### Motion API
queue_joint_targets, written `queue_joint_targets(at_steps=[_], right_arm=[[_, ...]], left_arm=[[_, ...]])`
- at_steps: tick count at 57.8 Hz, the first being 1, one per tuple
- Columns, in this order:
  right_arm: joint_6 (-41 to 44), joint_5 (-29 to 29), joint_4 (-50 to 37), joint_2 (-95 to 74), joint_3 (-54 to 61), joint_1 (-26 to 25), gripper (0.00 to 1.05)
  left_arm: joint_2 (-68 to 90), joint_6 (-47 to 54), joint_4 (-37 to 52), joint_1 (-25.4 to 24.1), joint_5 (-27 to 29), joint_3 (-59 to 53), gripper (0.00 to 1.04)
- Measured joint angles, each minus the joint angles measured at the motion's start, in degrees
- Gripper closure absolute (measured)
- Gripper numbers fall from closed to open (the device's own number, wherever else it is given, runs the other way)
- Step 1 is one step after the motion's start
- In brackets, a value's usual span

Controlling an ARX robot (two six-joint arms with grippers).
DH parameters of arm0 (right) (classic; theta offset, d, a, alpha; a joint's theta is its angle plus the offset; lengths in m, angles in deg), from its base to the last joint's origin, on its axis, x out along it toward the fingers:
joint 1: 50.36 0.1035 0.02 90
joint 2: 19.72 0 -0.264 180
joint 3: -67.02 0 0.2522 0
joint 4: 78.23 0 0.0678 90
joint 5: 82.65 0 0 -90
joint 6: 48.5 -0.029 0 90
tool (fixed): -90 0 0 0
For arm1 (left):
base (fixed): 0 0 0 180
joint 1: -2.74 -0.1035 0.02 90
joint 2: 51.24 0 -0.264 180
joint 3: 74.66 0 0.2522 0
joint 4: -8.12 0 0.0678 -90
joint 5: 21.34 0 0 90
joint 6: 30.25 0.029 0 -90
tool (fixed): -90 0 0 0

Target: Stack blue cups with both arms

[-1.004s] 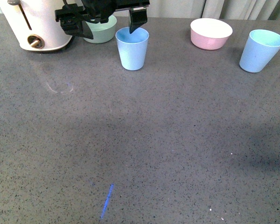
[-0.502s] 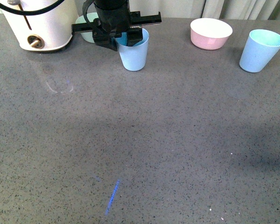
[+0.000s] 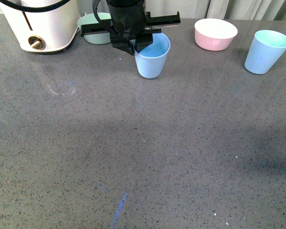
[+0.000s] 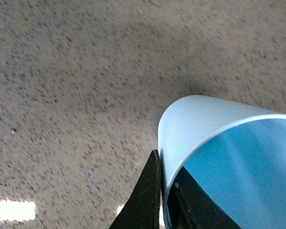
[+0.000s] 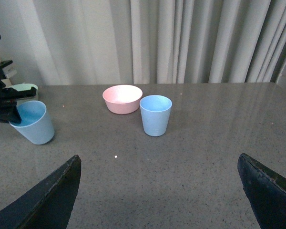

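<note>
Pinched at the rim by the left gripper (image 3: 139,44), one finger inside and one outside, the first blue cup (image 3: 152,59) has shifted right from a second ago and tilts at upper centre: the carry looks begun. The second blue cup (image 3: 267,51) stands upright at upper right, beyond the pink bowl (image 3: 215,34). The right gripper (image 5: 158,164) hangs spread wide. Bare table (image 3: 143,143) fills the lower frame; the green bowl (image 3: 96,34) and white appliance (image 3: 43,24) crowd the upper left.
</note>
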Motion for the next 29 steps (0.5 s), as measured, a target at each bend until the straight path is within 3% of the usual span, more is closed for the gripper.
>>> queue_joint_targets(at_steps=[29], right_arm=[[0.0,0.0,0.0,0.0,0.0,0.0,0.09]], left_arm=[[-5.8,0.5,2.3,6.7,1.0,-10.8,1.03]])
